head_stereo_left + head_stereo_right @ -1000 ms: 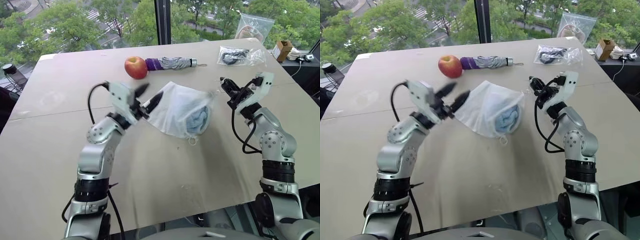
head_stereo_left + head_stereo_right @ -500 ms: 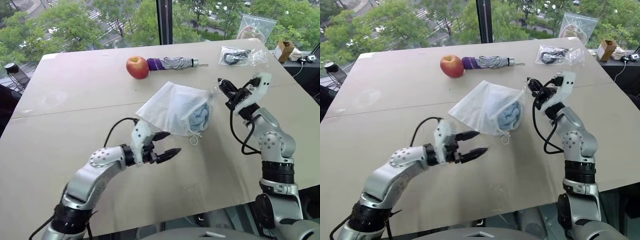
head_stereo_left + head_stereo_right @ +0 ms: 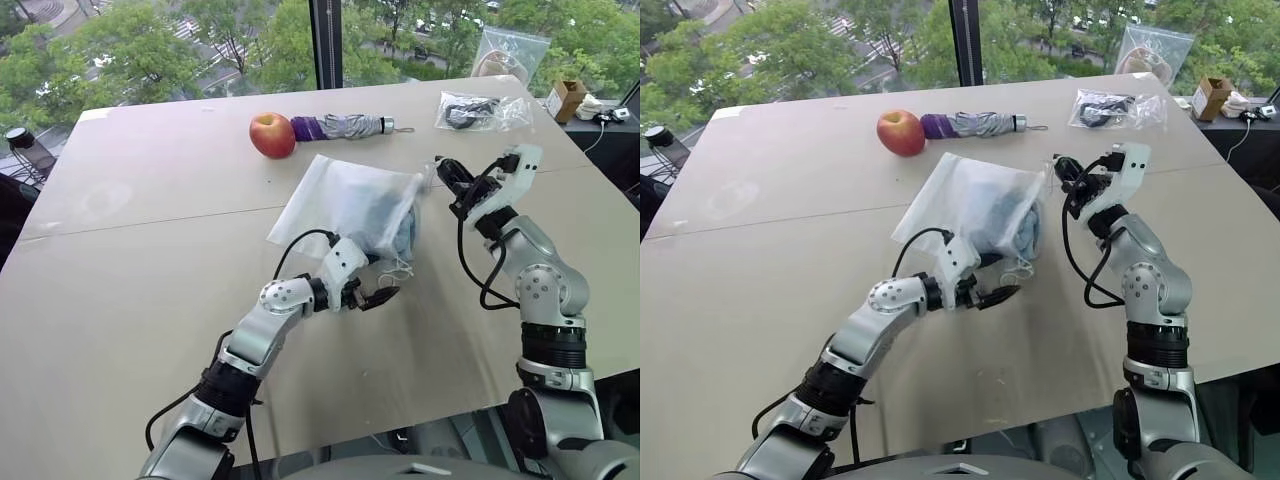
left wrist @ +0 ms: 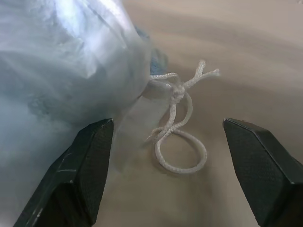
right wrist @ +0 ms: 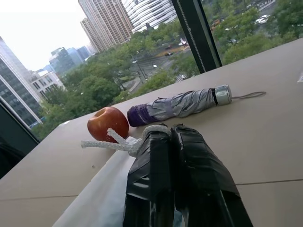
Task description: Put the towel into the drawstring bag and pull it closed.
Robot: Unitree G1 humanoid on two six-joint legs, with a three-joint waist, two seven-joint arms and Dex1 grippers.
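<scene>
Holding the thin white semi-translucent drawstring bag (image 3: 350, 208) up by one cord, your right gripper (image 3: 447, 176) has its fingers pressed together on a knotted white cord end (image 5: 115, 140), which shows in the right wrist view just over the black fingers. That pinch sits at the bag's upper right corner, so the pouch hangs slanted above the middle of the tan table (image 3: 150, 200), its lower edge seemingly near or on the surface; I cannot tell whether it touches. The small light-blue fluffy towel (image 3: 402, 233) is already inside, sagging toward the gathered mouth on the bag's right side, which is why that end bulges.

Your left gripper (image 3: 377, 294) has its two black fingers spread wide, holding nothing. It points at the second white cord loop (image 4: 179, 142), which dangles from the bag's puckered mouth; in the left wrist view the loop lies between the open fingers but apart from both. The placement makes sense: one cord anchored on the right, the other lined up for a pull the opposite way to cinch the mouth.

Judging from this, stowing is done and closing is what remains. You will likely need to push in a little so the loop sits between the pads before closing. The cord is thin and limp, so it could slip out of a shallow pinch.

Near the far edge lie a red apple (image 3: 272, 135) and a folded purple-and-grey umbrella (image 3: 345, 126), with a clear plastic zip bag (image 3: 480, 110) toward the far right corner, well clear of the work.
</scene>
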